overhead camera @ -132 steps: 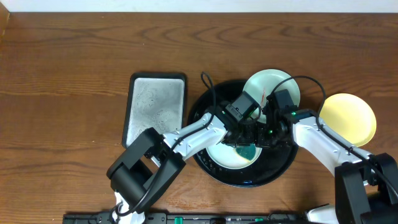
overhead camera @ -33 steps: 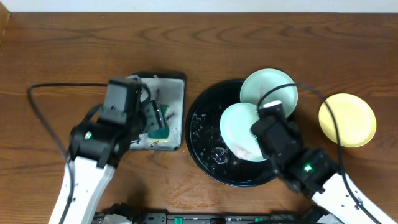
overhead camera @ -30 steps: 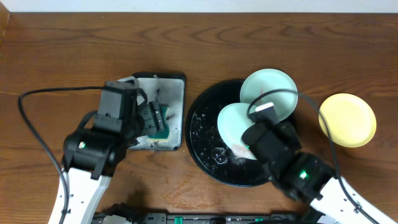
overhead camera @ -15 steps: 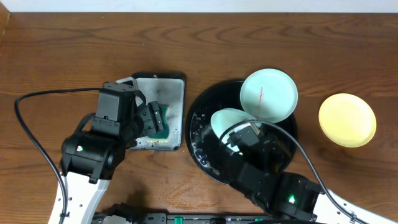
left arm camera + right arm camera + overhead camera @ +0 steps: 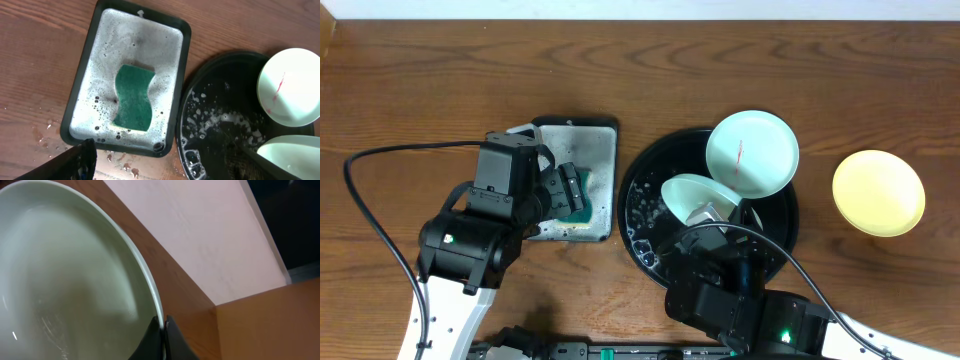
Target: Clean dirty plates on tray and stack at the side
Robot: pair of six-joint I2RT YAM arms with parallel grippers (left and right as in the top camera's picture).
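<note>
My right gripper (image 5: 163, 330) is shut on the rim of a pale mint plate (image 5: 75, 280). In the overhead view this plate (image 5: 692, 192) hangs tilted above the black tray (image 5: 645, 205), which is wet with foam. A second mint plate (image 5: 752, 152) with a red smear rests on the tray's back right rim. On the table to the right lies the yellow plate (image 5: 878, 192). My left gripper (image 5: 167, 152) is open with nothing in it, above the left side of the grey foam tray (image 5: 95, 75).
A green sponge (image 5: 133, 98) lies in the suds of the grey foam tray (image 5: 592, 150), left of the black tray. Water drops spot the wood near that tray's front edge. My right arm (image 5: 740, 300) covers the tray's front part.
The right gripper has lifted and tilted the mint plate while the arm swung toward the table's front. The left arm has moved over to the foam tray, where the sponge now lies.
</note>
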